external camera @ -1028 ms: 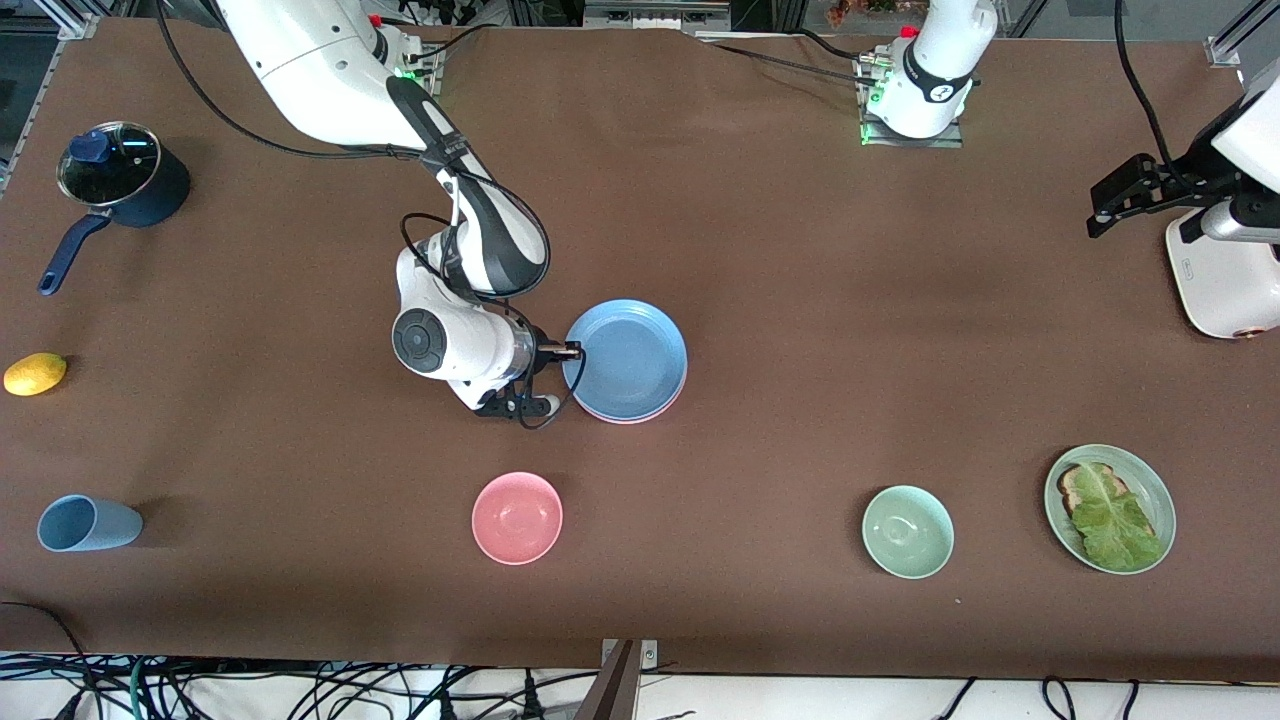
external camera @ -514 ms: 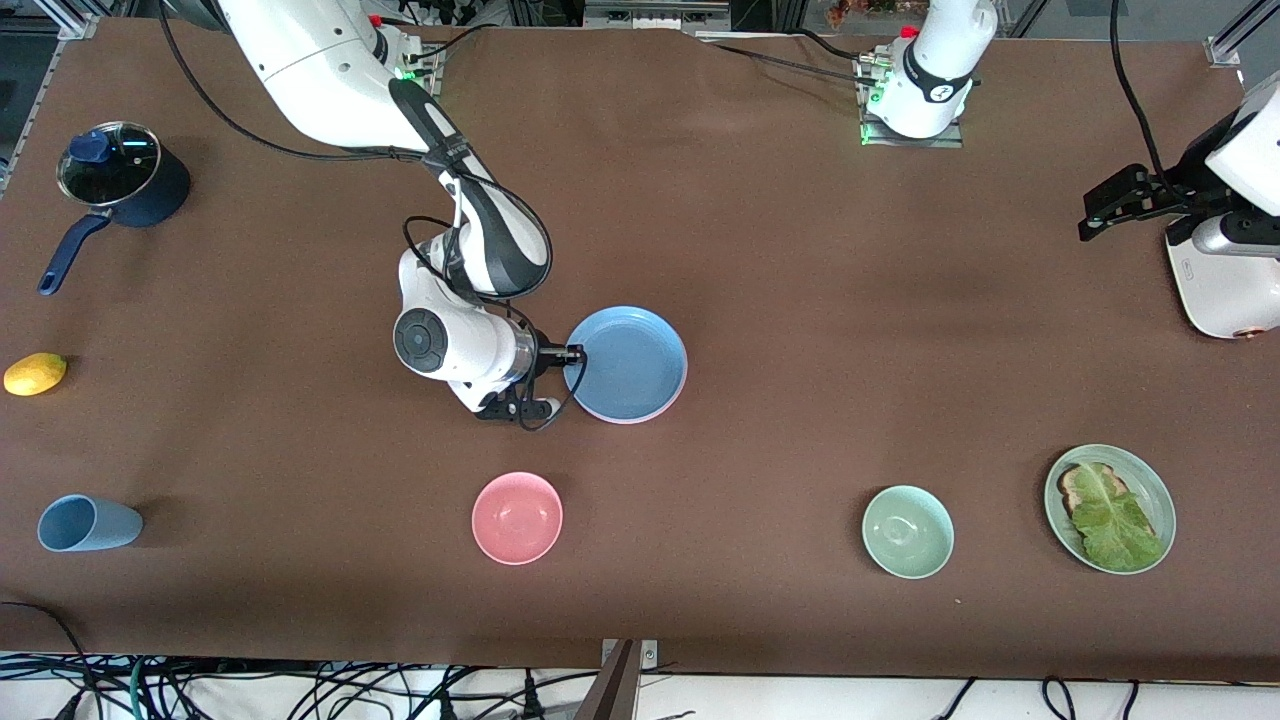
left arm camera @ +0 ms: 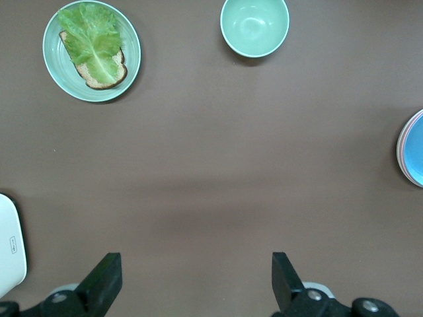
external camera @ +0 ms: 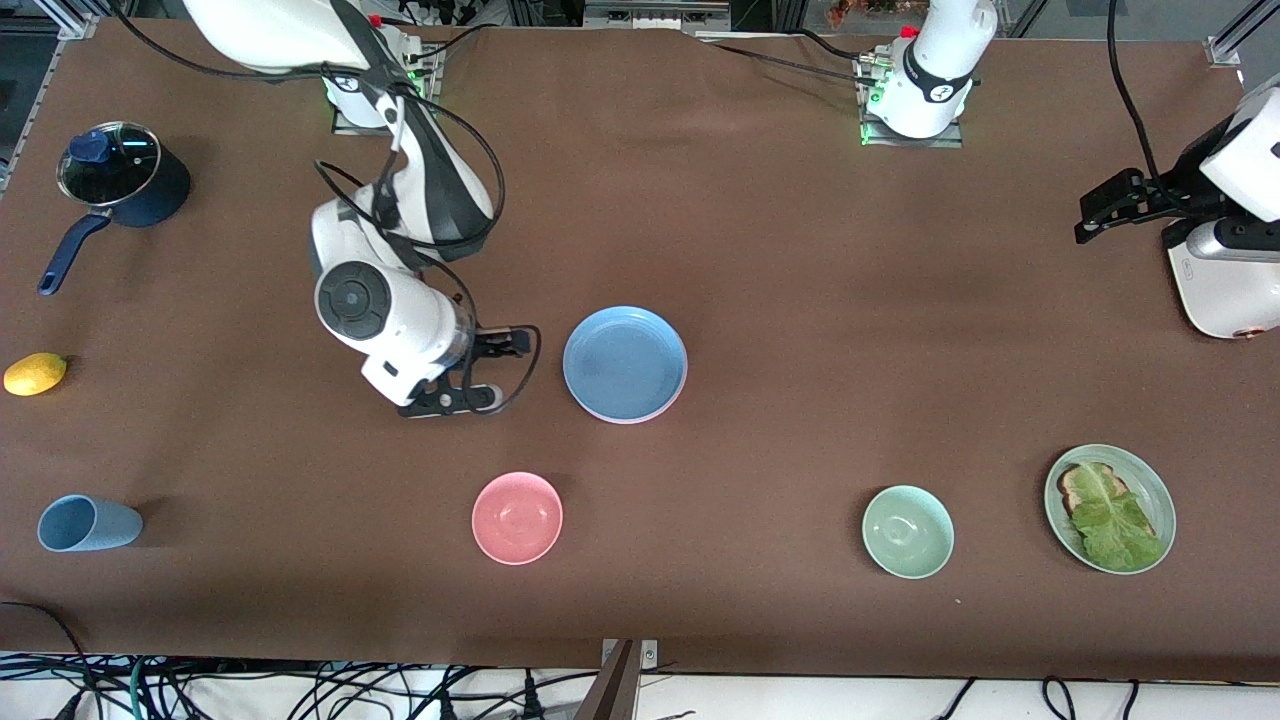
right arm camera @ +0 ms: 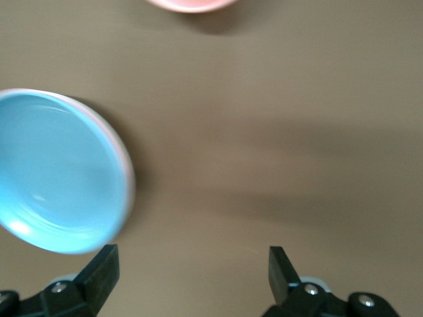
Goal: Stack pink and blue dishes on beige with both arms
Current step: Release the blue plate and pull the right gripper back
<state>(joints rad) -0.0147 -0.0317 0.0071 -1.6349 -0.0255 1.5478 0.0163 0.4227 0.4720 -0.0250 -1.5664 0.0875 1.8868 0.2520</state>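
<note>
right gripper [external camera: 505, 345] now open, empty, backed off blue plate [external camera: 624, 362] | blue rests on pink plate [external camera: 640, 418]; beige unseen | left gripper [external camera: 1100, 205] open, empty, waiting

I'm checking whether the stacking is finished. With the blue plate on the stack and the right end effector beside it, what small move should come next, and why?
Probably lift the right end effector clear toward its base. Its fingers are open and apart from the blue plate, which lies flat on the pink plate; only the pink rim shows. The left end effector waits open near the white appliance.

pot [external camera: 125, 178], lemon [external camera: 35, 373], blue cup [external camera: 88, 523], pink bowl [external camera: 517, 517], green bowl [external camera: 907, 531]
</note>
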